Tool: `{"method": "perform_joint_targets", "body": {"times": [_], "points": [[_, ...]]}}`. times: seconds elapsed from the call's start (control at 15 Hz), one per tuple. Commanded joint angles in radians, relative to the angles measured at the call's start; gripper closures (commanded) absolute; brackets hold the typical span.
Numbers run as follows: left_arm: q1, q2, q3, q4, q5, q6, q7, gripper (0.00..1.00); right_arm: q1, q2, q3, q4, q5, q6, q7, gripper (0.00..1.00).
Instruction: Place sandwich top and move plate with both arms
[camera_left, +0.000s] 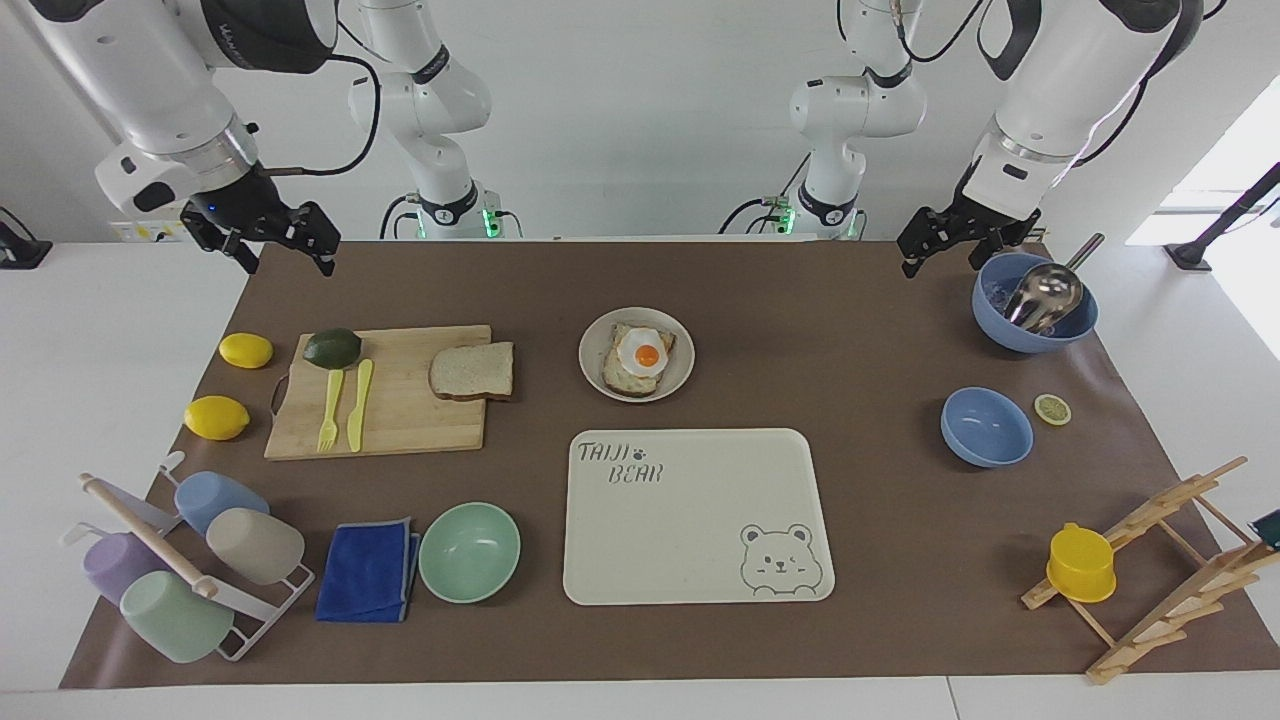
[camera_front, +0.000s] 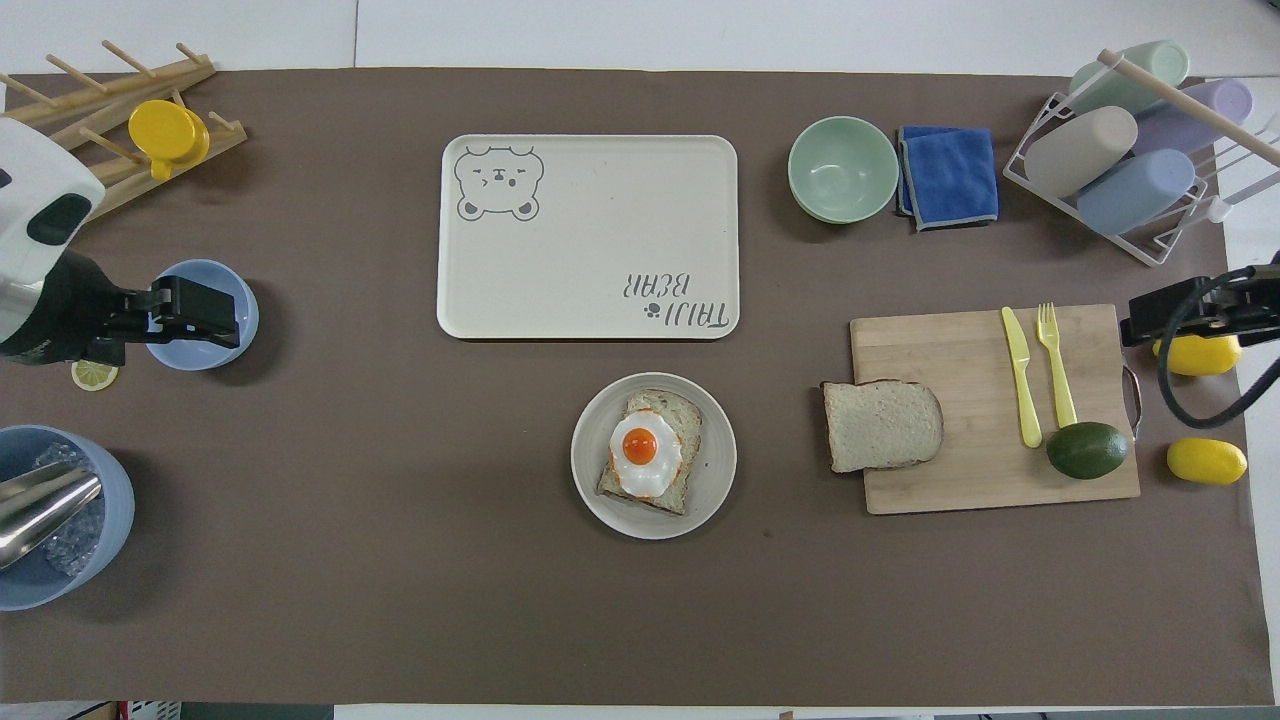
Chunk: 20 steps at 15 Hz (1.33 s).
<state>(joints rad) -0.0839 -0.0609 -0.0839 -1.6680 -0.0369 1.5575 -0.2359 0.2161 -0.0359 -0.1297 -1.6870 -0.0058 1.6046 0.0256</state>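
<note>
I'm working in a robotics lab dressed up as a kitchen counter. Bare white walls, and my two white arms bolted at the table's edge with cables trailing and green lights glowing at their bases. A brown paper sheet (camera_left: 850, 500) covers the white table (camera_left: 100, 330), and it's laid out like a staged breakfast set: a wooden cutting board (camera_left: 400, 420), a cup rack (camera_left: 180, 560), a cartoon bear tray (camera_left: 690, 515), and a wooden drying rack (camera_left: 1170, 560).

Worktop (camera_left: 860, 330) under brown mat, carrying plate (camera_left: 679, 383), bear tray (camera_left: 690, 520), cutting board (camera_left: 410, 420), two lemons (camera_left: 216, 417), green bowl (camera_left: 469, 552), blue cloth (camera_left: 368, 570), blue bowls (camera_left: 985, 427), cup rack (camera_left: 262, 612), wooden rack (camera_left: 1170, 590).
</note>
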Motion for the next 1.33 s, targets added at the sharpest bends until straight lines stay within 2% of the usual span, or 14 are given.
{"method": "perform_joint_targets", "body": {"times": [0.0, 0.2, 0.4, 0.6, 0.87, 1.0, 1.27], "points": [[0.007, -0.027, -0.005, -0.029, 0.009, 0.01, 0.004, 0.0, 0.141, -0.009, 0.007, -0.143, -0.06, 0.133, 0.12, 0.0], [0.009, -0.027, -0.005, -0.029, 0.009, 0.01, 0.004, 0.0, 0.308, 0.14, 0.007, -0.152, -0.176, 0.17, 0.38, 0.0], [0.007, -0.027, -0.005, -0.029, 0.009, 0.012, 0.004, 0.0, 0.338, 0.221, 0.008, -0.226, -0.235, 0.253, 0.46, 0.0], [0.009, -0.027, -0.005, -0.029, 0.009, 0.01, 0.004, 0.0, 0.371, 0.29, 0.008, -0.241, -0.24, 0.253, 0.514, 0.0], [0.007, -0.027, -0.005, -0.029, 0.009, 0.01, 0.004, 0.0, 0.378, 0.289, 0.008, -0.313, -0.315, 0.279, 0.525, 0.0], [0.009, -0.027, -0.005, -0.029, 0.009, 0.01, 0.004, 0.0, 0.382, 0.275, 0.008, -0.368, -0.319, 0.308, 0.533, 0.05], [0.007, -0.027, -0.005, -0.029, 0.009, 0.01, 0.004, 0.0, 0.384, 0.258, 0.008, -0.419, -0.325, 0.33, 0.565, 0.05]]}}
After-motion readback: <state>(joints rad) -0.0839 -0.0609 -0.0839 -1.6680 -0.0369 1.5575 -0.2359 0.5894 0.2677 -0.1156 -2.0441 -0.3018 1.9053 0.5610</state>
